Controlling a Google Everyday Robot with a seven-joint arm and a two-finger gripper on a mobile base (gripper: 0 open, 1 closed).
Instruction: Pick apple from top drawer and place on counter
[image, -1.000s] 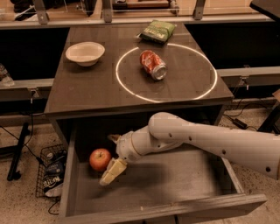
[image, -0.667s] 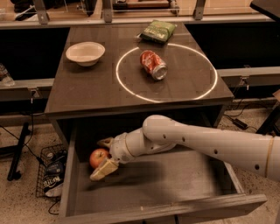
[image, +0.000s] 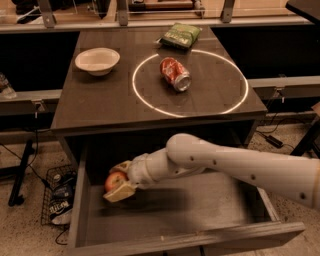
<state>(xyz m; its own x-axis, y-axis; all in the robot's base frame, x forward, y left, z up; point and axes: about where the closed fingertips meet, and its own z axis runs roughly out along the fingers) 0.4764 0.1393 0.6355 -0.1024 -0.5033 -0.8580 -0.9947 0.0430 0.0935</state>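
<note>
The red and yellowish apple (image: 114, 181) lies at the left side of the open top drawer (image: 165, 220), near its left wall. My gripper (image: 120, 180) reaches down into the drawer from the right on a white arm. One finger (image: 121, 167) sits behind the apple and the other (image: 120, 193) in front of it, both against it. The apple still sits low in the drawer. The counter (image: 100, 100) above, marked with a white circle, holds no apple.
On the counter lie a crushed red soda can (image: 175, 74) inside the circle, a white bowl (image: 97, 60) at the back left and a green chip bag (image: 180, 35) at the back. A wire basket (image: 61, 192) stands on the floor left of the drawer.
My gripper has moved left from beside the apple until its fingers stand around it and press on it. The apple has hardly shifted.
</note>
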